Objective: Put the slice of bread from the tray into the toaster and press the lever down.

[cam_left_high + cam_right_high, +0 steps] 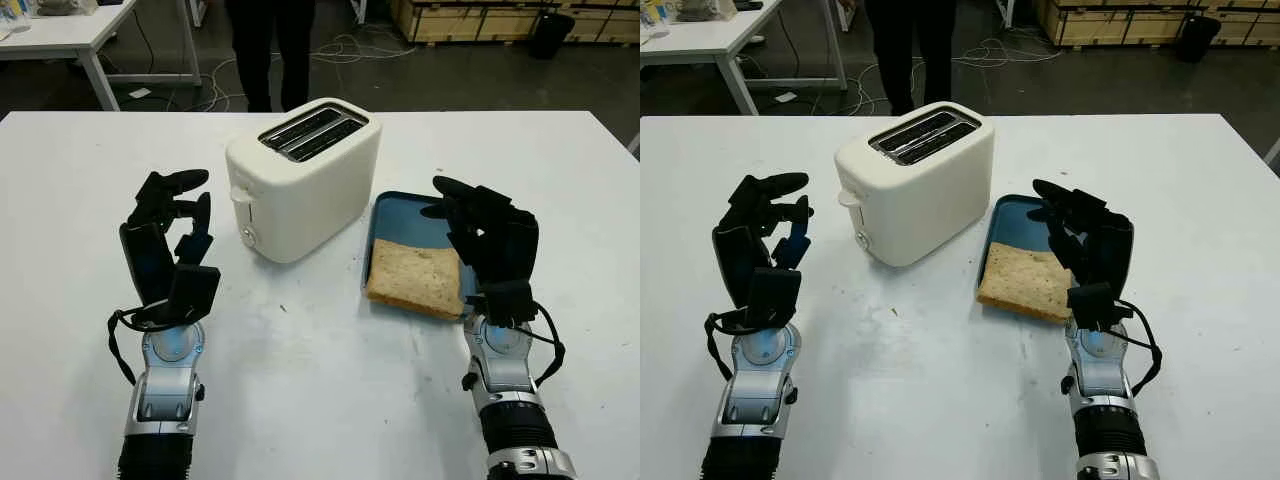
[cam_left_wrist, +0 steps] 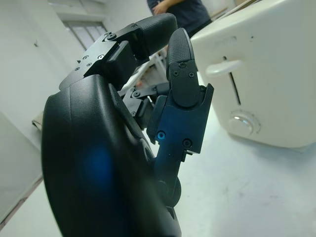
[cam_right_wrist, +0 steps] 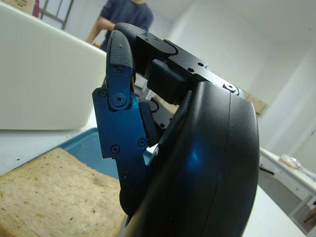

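A cream two-slot toaster (image 1: pixel 305 175) stands mid-table, its lever (image 1: pixel 238 196) up on the near-left end, above a round dial. To its right a blue tray (image 1: pixel 400 215) holds a brown bread slice (image 1: pixel 415 277) lying flat over the tray's near edge. My right hand (image 1: pixel 478 225) hovers open just right of the bread, above the tray's right side, holding nothing. My left hand (image 1: pixel 172 225) is raised open to the left of the toaster, facing the lever end, apart from it.
The white table (image 1: pixel 320 380) has bare room in front of the toaster and between my arms. A person in dark trousers (image 1: pixel 272 50) stands behind the far edge. Another white table (image 1: pixel 70 35) and cables lie beyond, with wooden crates at the back right.
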Tool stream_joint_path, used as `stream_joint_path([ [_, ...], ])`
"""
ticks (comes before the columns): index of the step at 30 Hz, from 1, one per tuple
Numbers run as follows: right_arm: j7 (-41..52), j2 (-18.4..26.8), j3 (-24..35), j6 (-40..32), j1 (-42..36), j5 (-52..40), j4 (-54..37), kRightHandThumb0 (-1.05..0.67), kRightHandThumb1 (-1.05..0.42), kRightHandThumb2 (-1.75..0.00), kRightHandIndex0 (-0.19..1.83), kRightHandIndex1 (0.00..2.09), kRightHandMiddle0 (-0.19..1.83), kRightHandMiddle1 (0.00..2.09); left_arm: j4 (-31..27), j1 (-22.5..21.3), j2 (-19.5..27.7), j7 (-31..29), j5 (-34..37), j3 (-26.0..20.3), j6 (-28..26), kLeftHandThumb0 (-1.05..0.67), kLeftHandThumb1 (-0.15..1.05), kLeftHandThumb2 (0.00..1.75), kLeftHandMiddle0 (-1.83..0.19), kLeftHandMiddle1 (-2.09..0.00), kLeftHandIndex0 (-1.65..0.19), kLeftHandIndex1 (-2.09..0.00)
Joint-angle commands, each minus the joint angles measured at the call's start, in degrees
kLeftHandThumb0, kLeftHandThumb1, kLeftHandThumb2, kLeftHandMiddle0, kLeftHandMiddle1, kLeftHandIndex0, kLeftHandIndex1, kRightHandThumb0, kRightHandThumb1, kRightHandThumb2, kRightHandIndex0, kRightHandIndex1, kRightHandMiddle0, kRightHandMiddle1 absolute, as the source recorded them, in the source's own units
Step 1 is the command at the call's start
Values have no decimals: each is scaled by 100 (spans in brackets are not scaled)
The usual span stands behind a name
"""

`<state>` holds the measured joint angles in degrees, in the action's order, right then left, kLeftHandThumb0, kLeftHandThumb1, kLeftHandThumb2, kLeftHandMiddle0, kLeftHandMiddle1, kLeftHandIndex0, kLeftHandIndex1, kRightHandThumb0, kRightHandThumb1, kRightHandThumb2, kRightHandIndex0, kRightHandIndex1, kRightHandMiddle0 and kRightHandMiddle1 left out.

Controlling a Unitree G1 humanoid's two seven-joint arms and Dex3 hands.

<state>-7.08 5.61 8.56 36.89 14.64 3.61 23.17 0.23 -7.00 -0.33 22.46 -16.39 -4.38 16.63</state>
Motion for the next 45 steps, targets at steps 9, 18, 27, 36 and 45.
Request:
stream_joint_path([
  [9,33,62,-16,-11,-53,-14,-193,-41,-92,-29,103,73,116,0,105,-60,-33,30,-51,120,89,-47,92,35,-62,-127,-66,-86],
  [18,-594,679,-132,439,-721,1928,-1002,-47,-91,-5,85,67,96,0,115,29,-35,46,-4,125,201,-47,92,37,-63,-126,-64,-87],
  [27,-2009,1734,-653,-101,-1618,4918,-1593,-72,-88,0,51,1,51,0,144,8,-35,70,-41,149,221,-47,92,36,-62,-126,-64,-88],
  [36,-2574,1971,-1507,-1082,-1518,5694,-1029,-82,-85,0,39,0,40,0,90,39,-37,72,-25,142,201,-47,92,36,-62,-125,-64,-88],
  [45,-3236,2105,-2216,-1623,-1044,5845,-109,-82,-85,0,36,1,35,0,85,62,-35,75,-33,161,224,-47,92,36,-63,-126,-64,-88],
])
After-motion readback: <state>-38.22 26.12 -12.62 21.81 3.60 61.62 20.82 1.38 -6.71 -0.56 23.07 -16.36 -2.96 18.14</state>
